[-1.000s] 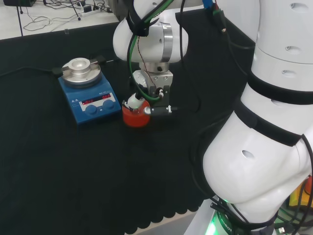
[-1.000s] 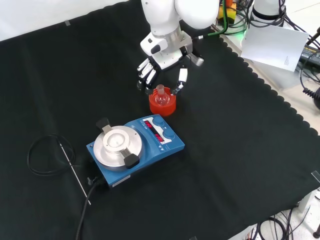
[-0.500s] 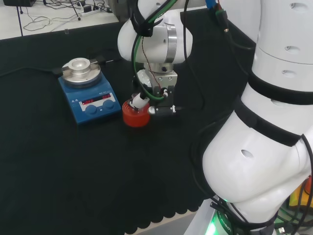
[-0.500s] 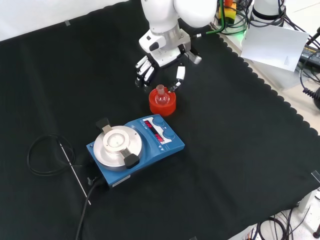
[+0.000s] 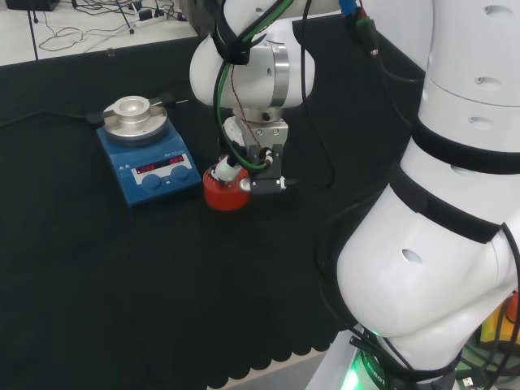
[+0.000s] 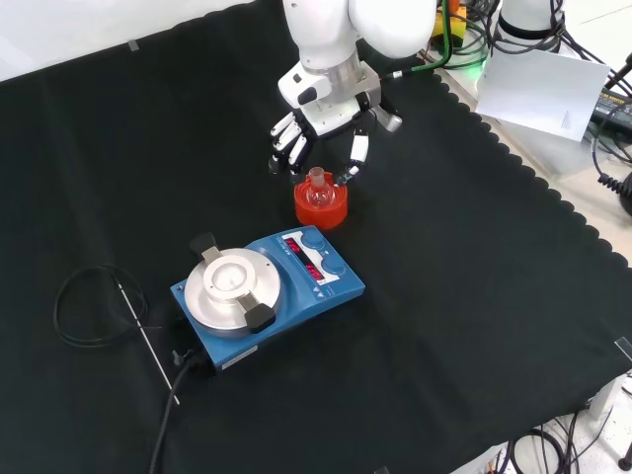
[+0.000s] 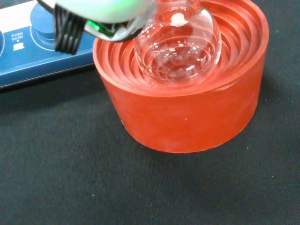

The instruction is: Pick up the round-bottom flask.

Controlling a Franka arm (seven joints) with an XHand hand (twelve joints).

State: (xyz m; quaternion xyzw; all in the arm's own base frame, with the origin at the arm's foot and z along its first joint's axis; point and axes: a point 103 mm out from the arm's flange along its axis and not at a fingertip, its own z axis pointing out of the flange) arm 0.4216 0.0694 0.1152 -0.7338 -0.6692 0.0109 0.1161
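Observation:
The round-bottom flask [image 6: 317, 190] is clear glass and sits upright in a red ribbed stand [image 6: 322, 208] in the middle of the cloth. The hand [image 6: 322, 120] hangs just above and behind it in the front view, open. Its fingers [image 6: 286, 145] point down to the left of the flask's neck and its thumb [image 6: 357, 154] to the right, close to the neck. In the head view the hand [image 5: 258, 153] hangs over the flask [image 5: 227, 171] and stand [image 5: 224, 195]. The wrist view looks down on the flask's bulb [image 7: 178, 47] resting in the stand [image 7: 197, 110].
A blue hotplate stirrer [image 6: 272, 286] with a round metal top stands right in front of the stand in the front view, and at the stand's left in the head view [image 5: 146, 158]. Its black cable [image 6: 94, 306] coils at the front view's left. The arm's white links [image 5: 455, 187] stand at the head view's right.
The hand shifted slightly away and has come back over the flask's neck, staying open. The flask and stand have not moved.

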